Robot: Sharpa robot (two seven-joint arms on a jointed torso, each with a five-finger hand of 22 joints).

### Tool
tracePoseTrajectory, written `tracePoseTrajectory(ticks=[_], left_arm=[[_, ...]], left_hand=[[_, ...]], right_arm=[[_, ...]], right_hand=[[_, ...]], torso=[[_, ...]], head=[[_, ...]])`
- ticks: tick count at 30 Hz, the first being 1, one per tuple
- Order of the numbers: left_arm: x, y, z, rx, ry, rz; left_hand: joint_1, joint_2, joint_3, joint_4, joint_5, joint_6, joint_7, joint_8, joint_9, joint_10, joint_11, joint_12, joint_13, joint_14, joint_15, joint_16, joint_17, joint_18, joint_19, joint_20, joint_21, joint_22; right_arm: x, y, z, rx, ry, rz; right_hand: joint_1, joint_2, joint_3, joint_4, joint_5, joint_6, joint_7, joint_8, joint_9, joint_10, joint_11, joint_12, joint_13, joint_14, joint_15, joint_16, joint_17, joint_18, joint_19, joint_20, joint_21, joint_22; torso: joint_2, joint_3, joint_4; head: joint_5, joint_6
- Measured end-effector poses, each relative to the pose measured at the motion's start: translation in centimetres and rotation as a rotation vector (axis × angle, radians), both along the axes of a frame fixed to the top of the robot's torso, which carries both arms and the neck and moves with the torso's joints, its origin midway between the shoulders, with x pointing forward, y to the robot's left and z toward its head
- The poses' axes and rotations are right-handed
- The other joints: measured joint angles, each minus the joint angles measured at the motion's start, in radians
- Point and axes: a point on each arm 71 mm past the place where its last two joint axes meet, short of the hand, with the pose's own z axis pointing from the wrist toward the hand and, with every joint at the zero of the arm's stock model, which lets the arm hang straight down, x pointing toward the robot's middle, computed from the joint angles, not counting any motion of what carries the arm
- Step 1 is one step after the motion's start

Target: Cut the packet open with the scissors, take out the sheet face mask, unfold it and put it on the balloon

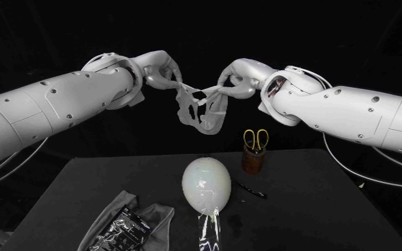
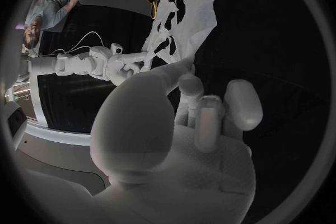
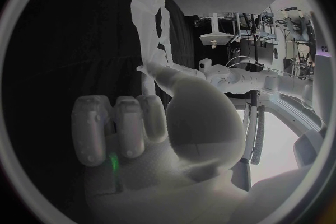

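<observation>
You are viewing a dim scene on black: glare streaks the balloon [image 1: 207, 182], the tabletop [image 1: 318, 193] reads dark, and wrist views (fisheye) bend straight edges.

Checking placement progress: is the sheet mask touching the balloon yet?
Apart. Head view: the sheet mask, held by the left hand and right hand, hangs clear above the balloon, dark gap between.

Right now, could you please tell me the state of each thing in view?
Left hand: pinches one edge of the mask.
Right hand: pinches the other edge.
Face mask: hanging half-unfolded between them.
Balloon: inflated, bare, on the table.
Scissors: standing handles-up in a cup.
Packet: lying on the table.
</observation>
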Motion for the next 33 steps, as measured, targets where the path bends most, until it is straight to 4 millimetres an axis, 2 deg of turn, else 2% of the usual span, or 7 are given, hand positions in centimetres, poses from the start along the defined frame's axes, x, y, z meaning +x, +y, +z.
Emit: tracePoseTrajectory(ticks=[33], left_arm=[[0.04,0.1,0.0,-0.008,0.004,0.002]], left_hand=[[-0.006,-0.006,0.0,0.0,0.002,0.002,0.002,-0.003,0.0,0.0,0.0,0.0,0.0,0.0,0.0,0.001,0.0,0.0,0.0,0.0,0.0,-0.001]], right_arm=[[0.11,-0.04,-0.01,0.016,0.01,-0.016]], right_hand=[[0.002,0.002,0.003,0.003,0.004,0.0,0.0,0.0,0.0,0.0,0.0,0.002,0.0,-0.002,0.002,0.0,0.0,0.0,0.0,0.0,-0.001,0.0]], torso=[[0.0,-0.0001,0.0001]], head=[[-0.003,-0.003]])
